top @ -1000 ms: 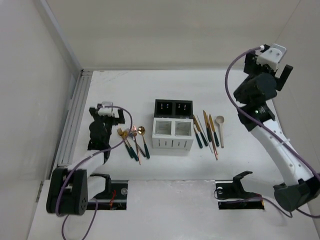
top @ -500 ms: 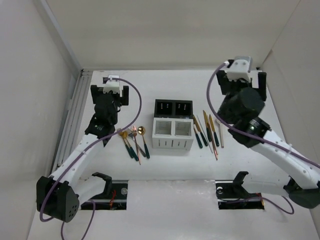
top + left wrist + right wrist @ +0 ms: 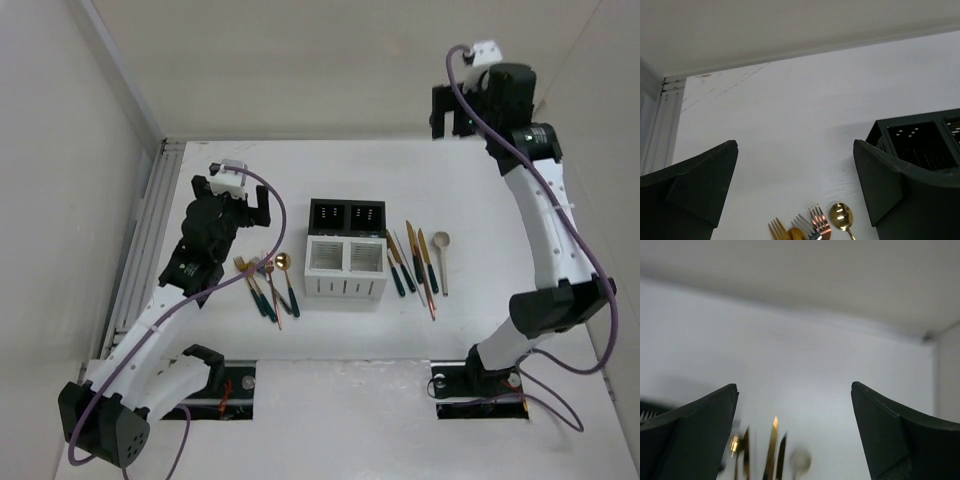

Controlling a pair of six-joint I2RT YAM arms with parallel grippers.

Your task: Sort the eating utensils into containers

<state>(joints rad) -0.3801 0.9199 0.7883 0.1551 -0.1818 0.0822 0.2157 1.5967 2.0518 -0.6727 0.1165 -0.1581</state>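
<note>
The containers (image 3: pixel 345 285) stand mid-table: two black bins (image 3: pixel 347 215) behind two white slotted ones. A group of forks and spoons (image 3: pixel 268 285) lies left of them. Knives, chopsticks and other pieces (image 3: pixel 415 262) lie to their right, with a cream spoon (image 3: pixel 441 243). My left gripper (image 3: pixel 232 197) is open and empty, just behind the left group. Its wrist view shows fork tips (image 3: pixel 815 225), a gold spoon (image 3: pixel 841 216) and a black bin (image 3: pixel 912 142) beyond the right finger. My right gripper (image 3: pixel 468 112) is open and empty, raised high near the back wall. Its view of the right group (image 3: pixel 772 450) is blurred.
A metal rail (image 3: pixel 150 230) runs along the table's left edge. Walls close in the left, back and right sides. The arm bases and mounts (image 3: pixel 470 385) sit at the near edge.
My left gripper rose from low at the left and moved right, behind the fork group. My right arm swung in over the right group, then moved back toward the far wall.
</note>
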